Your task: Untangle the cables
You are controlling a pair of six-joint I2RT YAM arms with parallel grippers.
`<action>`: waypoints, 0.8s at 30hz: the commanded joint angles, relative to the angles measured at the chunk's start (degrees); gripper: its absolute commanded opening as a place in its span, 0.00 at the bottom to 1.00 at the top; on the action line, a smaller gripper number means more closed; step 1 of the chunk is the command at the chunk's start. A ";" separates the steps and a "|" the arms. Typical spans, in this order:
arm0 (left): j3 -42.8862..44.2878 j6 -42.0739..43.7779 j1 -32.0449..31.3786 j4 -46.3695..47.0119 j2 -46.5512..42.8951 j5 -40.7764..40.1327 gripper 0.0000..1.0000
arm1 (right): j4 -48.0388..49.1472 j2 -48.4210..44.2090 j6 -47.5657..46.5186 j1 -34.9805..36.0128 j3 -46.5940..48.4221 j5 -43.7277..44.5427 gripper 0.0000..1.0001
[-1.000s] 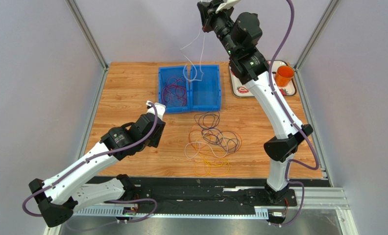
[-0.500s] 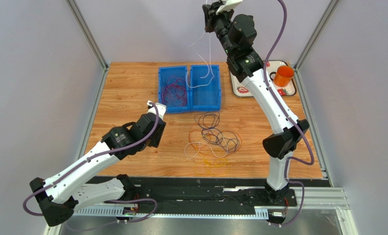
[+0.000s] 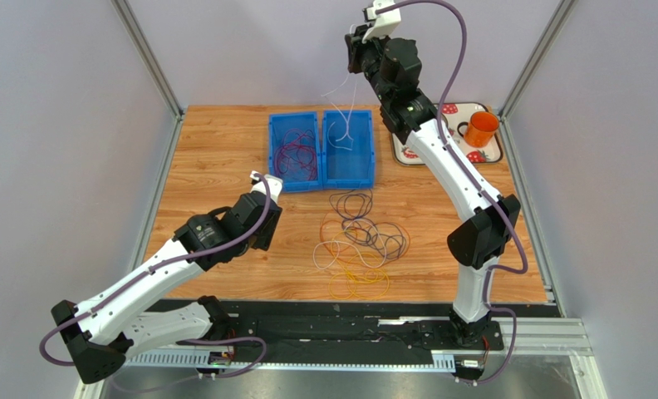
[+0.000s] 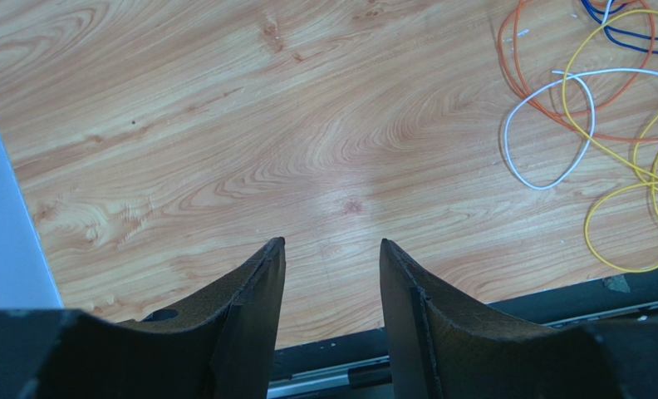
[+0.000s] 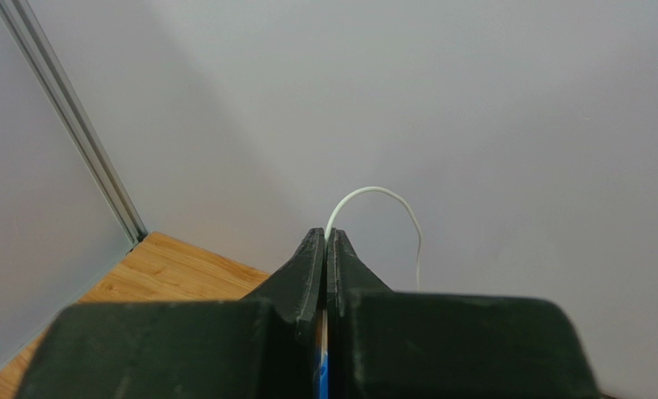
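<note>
A loose tangle of cables (image 3: pixel 361 241), dark purple, orange, white and yellow, lies on the wooden table right of centre. In the left wrist view its white loop (image 4: pixel 548 133), yellow loops (image 4: pixel 631 216) and orange loop (image 4: pixel 523 66) lie at the upper right. Dark red cables (image 3: pixel 295 154) rest in the left half of a blue bin. My right gripper (image 5: pixel 325 233) is raised high at the back (image 3: pixel 356 56) and is shut on a white cable (image 3: pixel 346 125), which hangs down into the bin's right half. My left gripper (image 4: pixel 332 243) is open over bare wood, with nothing between its fingers.
The blue two-compartment bin (image 3: pixel 322 184) stands at the back centre. A white tray (image 3: pixel 407 154) with an orange cup (image 3: pixel 482 129) sits at the back right. Grey walls and metal posts (image 3: pixel 145 54) enclose the table. A black rail (image 3: pixel 349 328) runs along the near edge.
My right gripper has turned and come a little lower and to the right. The white cable's hanging end swung right and sank into the bin's right compartment. The left arm has not moved.
</note>
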 commanded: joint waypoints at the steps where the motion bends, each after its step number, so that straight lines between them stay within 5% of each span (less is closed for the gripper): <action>1: 0.54 0.23 0.15 0.05 0.10 -0.90 0.54 | 3.37 -1.10 0.51 -0.03 0.30 0.70 0.00; 24: 0.36 0.15 0.15 0.22 -0.34 -0.64 0.55 | -5.77 2.68 9.29 -0.29 -9.10 11.08 0.00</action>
